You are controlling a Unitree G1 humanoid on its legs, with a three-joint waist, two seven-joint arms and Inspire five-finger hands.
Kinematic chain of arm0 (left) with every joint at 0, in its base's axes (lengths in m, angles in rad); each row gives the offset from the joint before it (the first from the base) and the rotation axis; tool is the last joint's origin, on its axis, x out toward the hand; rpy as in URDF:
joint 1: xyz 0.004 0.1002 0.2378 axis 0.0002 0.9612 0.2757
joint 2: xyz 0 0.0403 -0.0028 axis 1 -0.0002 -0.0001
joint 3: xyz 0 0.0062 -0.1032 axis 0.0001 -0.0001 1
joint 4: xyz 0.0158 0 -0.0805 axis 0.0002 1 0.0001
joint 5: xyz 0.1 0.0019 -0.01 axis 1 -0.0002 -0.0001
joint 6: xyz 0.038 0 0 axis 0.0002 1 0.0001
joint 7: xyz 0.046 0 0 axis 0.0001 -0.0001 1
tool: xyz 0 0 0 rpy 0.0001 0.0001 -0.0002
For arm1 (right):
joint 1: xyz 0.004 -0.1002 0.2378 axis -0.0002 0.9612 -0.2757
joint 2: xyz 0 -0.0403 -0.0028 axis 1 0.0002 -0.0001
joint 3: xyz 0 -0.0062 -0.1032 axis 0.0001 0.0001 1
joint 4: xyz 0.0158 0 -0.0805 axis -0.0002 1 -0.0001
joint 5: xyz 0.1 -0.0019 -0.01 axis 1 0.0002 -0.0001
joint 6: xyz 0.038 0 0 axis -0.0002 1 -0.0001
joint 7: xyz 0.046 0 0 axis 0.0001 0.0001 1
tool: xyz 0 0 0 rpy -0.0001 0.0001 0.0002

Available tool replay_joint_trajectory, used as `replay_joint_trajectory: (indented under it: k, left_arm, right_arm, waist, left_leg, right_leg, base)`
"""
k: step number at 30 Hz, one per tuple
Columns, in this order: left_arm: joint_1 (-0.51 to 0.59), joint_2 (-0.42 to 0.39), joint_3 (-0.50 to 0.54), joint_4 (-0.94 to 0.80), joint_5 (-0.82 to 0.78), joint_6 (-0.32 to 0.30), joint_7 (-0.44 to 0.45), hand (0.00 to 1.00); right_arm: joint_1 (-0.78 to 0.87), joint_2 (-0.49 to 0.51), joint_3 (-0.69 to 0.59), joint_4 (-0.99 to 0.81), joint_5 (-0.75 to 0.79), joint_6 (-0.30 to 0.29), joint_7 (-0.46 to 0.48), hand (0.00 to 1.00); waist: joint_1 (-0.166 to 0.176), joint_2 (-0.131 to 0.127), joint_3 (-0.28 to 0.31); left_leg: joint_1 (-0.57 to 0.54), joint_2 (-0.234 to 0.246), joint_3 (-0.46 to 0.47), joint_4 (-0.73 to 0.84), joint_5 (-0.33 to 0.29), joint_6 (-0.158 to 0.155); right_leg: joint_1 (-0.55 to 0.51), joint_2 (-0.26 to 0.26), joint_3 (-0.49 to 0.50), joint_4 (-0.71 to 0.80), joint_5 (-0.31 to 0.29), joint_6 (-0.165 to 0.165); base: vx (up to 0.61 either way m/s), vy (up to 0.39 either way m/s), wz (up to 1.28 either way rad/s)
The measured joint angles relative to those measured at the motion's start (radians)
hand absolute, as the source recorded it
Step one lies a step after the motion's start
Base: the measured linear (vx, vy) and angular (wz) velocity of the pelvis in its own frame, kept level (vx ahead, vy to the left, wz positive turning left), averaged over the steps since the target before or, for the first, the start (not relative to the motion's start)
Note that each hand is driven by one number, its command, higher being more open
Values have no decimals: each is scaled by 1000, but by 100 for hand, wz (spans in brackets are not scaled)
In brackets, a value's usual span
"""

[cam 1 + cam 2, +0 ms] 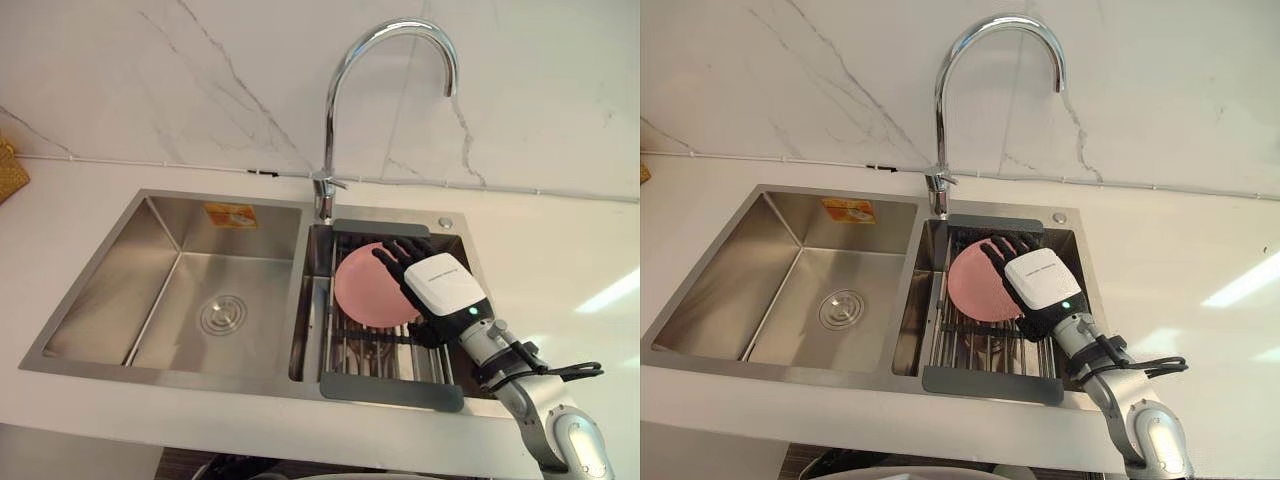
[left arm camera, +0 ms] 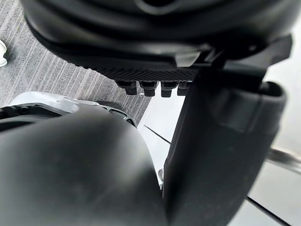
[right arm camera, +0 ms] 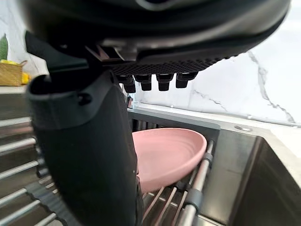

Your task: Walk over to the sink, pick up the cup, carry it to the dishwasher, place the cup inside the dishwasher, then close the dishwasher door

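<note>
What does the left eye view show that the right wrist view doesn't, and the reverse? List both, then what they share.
Left eye view alone: the faucet, the left basin's drain, and the white back of the right hand seen from above.
Right wrist view alone: the pink dish seen side-on, with its shallow hollow, past the thumb.
Shared: the dish, the rack it sits on in the right basin, the right hand with straight fingers over the dish, and the marble wall.
</note>
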Motion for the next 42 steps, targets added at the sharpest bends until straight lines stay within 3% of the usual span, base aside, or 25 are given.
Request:
replay_joint_trajectory:
  k: [7, 16, 17, 28, 32, 42]
  left_arm:
    - [1, 15, -28, 5, 0, 4, 5, 100]
    - [-11, 26, -54, 42, 0, 2, 27, 100]
    - [-11, 28, -58, 42, 0, 2, 28, 100]
    - [-11, 39, -80, 45, 0, -12, 42, 100]
    - [-12, 40, -88, 52, 0, -35, 48, 100]
    - [-14, 40, -88, 80, 0, -69, 48, 100]
  right_arm:
    - [-1, 1, 35, 51, -51, 20, -23, 100]
    - [-2, 22, 67, 155, -154, 52, -151, 100]
    - [-2, 27, 69, 171, -165, 52, -177, 0]
    - [-22, 43, 100, 270, -238, 40, -364, 0]
    - [-28, 49, 116, 278, -257, 34, -487, 0]
    - [-29, 66, 136, 297, -231, 30, -591, 0]
  waist:
    - [4, -5, -29]
    - [8, -6, -55]
    - [9, -6, -56]
    - [9, -7, -57]
    - [8, -7, -57]
    - [6, -3, -49]
  left_leg:
    - [4, -3, -2, 1, 1, 1]
    - [11, -4, -1, -18, 7, 5]
    - [12, -4, -2, -18, 8, 5]
    - [37, -8, -6, -53, 31, -4]
    - [47, -9, -8, -82, 47, -3]
    - [52, -13, -8, -89, 50, -1]
  right_leg:
    - [10, 0, -1, -17, 8, 4]
    - [33, 12, -2, -71, 32, -1]
    - [36, 13, -2, -74, 33, -1]
    - [49, 15, -8, -80, 36, 0]
    - [49, 17, -11, -80, 36, 0]
    - [49, 16, -10, -80, 36, 1]
  base:
    - [0, 0, 0]
    - [-29, -6, -1]
    - [0, 0, 0]
    - [-25, -2, 1]
    - [-18, -7, 2]
    - [0, 0, 0]
